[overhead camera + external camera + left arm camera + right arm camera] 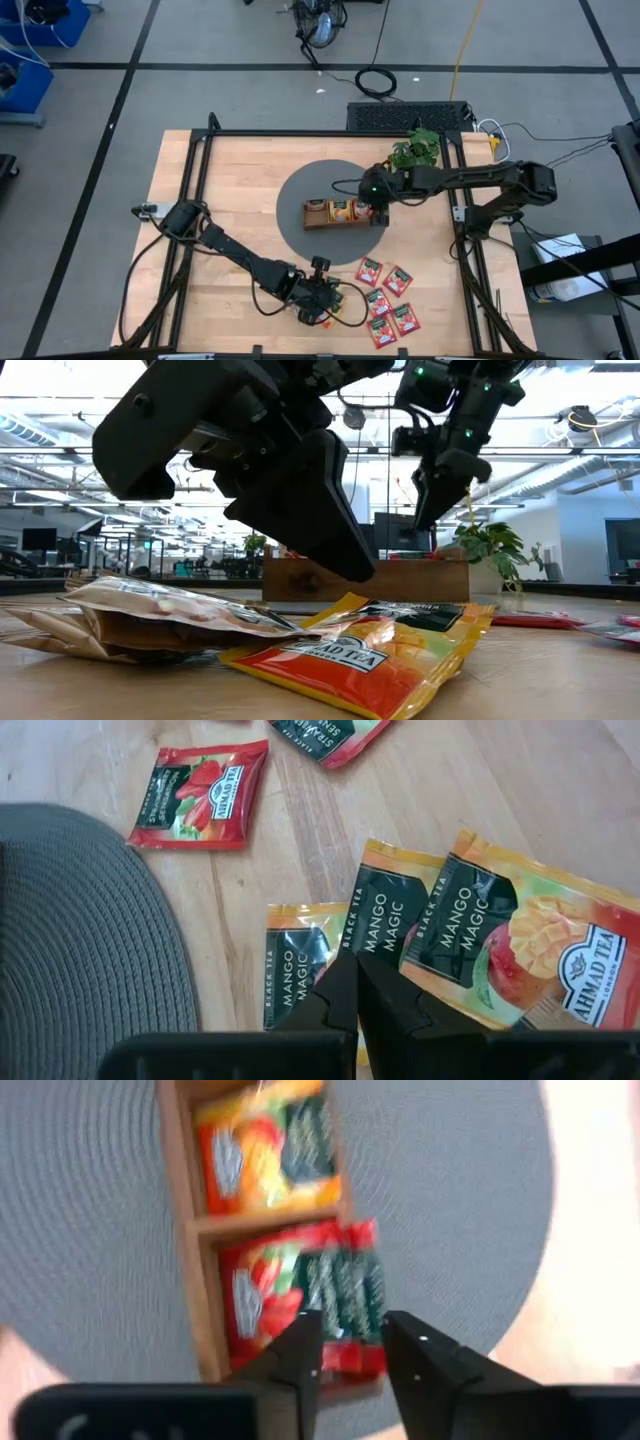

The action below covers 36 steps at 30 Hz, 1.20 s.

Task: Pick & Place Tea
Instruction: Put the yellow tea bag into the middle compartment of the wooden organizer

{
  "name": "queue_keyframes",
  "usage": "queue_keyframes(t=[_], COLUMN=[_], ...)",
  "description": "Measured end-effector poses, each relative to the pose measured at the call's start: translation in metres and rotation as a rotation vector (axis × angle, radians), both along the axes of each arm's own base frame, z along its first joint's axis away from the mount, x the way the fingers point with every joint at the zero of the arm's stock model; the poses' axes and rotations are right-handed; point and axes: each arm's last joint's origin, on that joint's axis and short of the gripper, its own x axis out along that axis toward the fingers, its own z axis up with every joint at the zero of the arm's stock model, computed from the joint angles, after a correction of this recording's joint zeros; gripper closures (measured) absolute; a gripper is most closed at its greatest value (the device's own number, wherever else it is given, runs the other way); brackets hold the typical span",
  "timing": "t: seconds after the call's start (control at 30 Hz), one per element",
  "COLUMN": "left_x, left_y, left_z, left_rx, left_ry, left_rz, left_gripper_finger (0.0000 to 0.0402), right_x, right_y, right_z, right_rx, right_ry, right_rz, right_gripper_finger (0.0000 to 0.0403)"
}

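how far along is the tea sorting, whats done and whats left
Done: the wooden tray on the grey mat already holds sachets, orange-yellow ones in one compartment and a red sachet in the end one.

In hand: the right gripper hangs open just above that red sachet; the left gripper is shut over the mango sachets.

Left: five red sachets and the mango ones on the table.

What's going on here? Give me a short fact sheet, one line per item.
Tray: wooden tray on a grey mat, sachets inside
Right claw: open, over the tray's end slot, above a red sachet
Left claw: shut, at the table's front edge over the mango sachets
Loose tea: five red sachets lying on the table
Plant: behind the tray
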Motion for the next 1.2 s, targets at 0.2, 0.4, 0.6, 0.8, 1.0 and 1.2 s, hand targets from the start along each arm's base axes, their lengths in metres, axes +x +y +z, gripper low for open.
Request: queue_keyframes(t=[0.2, 0.4, 0.6, 0.8, 1.0, 1.2], left_x=[-0.011, -0.027, -0.029, -0.022, -0.01, 0.0], left_y=[-0.012, -0.042, -0.057, -0.052, -0.034, -0.019], left_z=[0.018, 0.032, 0.009, 0.001, -0.012, -0.019], left_rx=[-0.093, -0.165, -0.215, -0.272, -0.312, -0.313], left_ry=[-0.007, -0.049, -0.024, 0.016, 0.084, 0.098], left_rz=[0.006, -0.045, -0.039, -0.025, -0.027, -0.002], left_gripper_finger=[0.0385, 0.0386, 0.0395, 0.0398, 0.0393, 0.039], right_x=[-0.012, -0.009, -0.003, 0.006, 0.023, 0.03], right_y=[0.018, 0.075, 0.136, 0.16, 0.176, 0.171], right_z=[0.026, 0.031, -0.006, -0.034, -0.074, -0.094], right_rx=[0.054, 0.182, 0.273, 0.419, 0.564, 0.658], right_ry=[-0.12, -0.221, -0.37, -0.423, -0.384, -0.315], right_rz=[-0.036, 0.136, 0.316, 0.313, 0.296, 0.232], right_gripper_finger=[0.0253, 0.0246, 0.0246, 0.0252, 0.0256, 0.025])
